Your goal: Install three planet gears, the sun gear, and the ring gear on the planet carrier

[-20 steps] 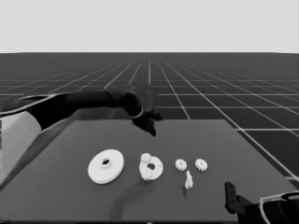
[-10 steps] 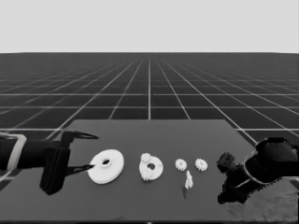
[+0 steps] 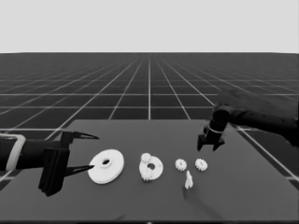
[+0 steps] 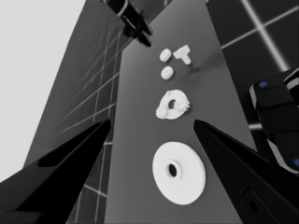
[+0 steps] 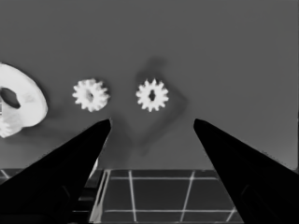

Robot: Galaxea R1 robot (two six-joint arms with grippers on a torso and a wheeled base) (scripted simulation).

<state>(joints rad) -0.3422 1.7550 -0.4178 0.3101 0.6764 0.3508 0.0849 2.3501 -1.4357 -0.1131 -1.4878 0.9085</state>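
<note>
Two small white toothed planet gears lie loose side by side on the dark table, right of the smaller white round part, which already carries two gears. The right gripper hovers just beyond them, fingers spread and empty, seemingly lining up a pick. At the left end the left gripper waits open beside the larger white round part, which goes on last.

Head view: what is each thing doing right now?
Larger round part: lying flat, nothing on it.
Smaller round part: lying flat, carrying two gears.
Seated gears: on the smaller round part.
Loose gears: flat on the table, apart.
Thin white piece: on the table, untouched.
Left gripper: open, empty, beside the larger round part.
Right gripper: open, empty, near the loose gears.
</note>
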